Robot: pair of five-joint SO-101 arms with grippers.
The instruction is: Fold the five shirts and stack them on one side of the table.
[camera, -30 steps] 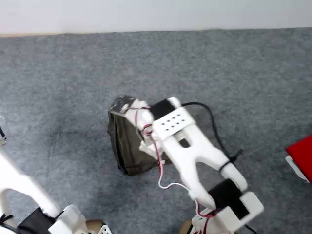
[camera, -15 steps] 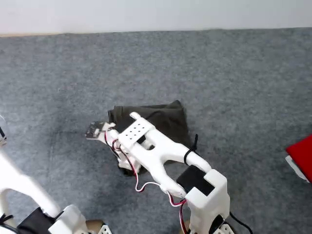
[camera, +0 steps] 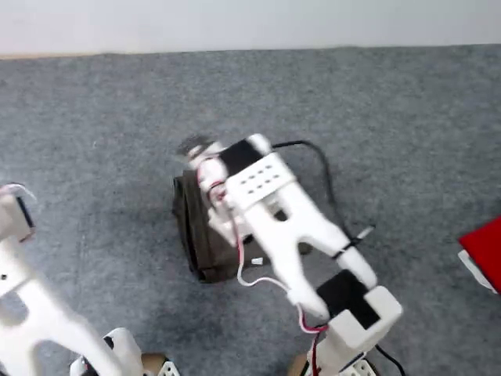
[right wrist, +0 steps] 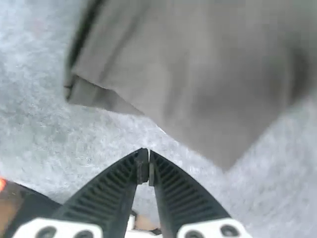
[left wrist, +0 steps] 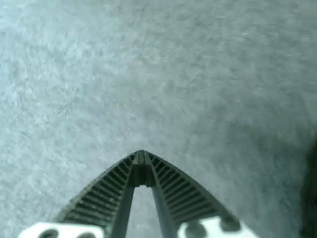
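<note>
Fingers of the right gripper [right wrist: 144, 158] are sitting pressed together tip to tip, with nothing between them. I am reading them as hovering just beside one edge of the dark olive-brown folded fabric shirt [right wrist: 198, 74], over the grey felt-like table covering [camera: 391, 117]. The left gripper [left wrist: 142, 161] is likewise showing its ribbed fingers [left wrist: 106, 191] closed to a point and carrying nothing, above bare covering.

Moving outward, the white right arm [camera: 290, 227] is stretching from the near edge across the shirt, which is lying near the middle of the table as a compact rectangle with layered edges. The white left arm [camera: 31, 313] is moving at the near left corner, well apart from the shirt. I am judging that it is in motion there while the working zone is left free for the other arm.

I am taking the closed, empty right fingers as a sign that no grasp is under way. The fold looks complete, and the bundle is not yet lying at one side. For the transfer I am expecting to need the fingers spread and slid under a layered edge.

A red flat-edged object [camera: 487, 247] is showing at the table's right margin. I cannot tell whether it is another shirt.
</note>
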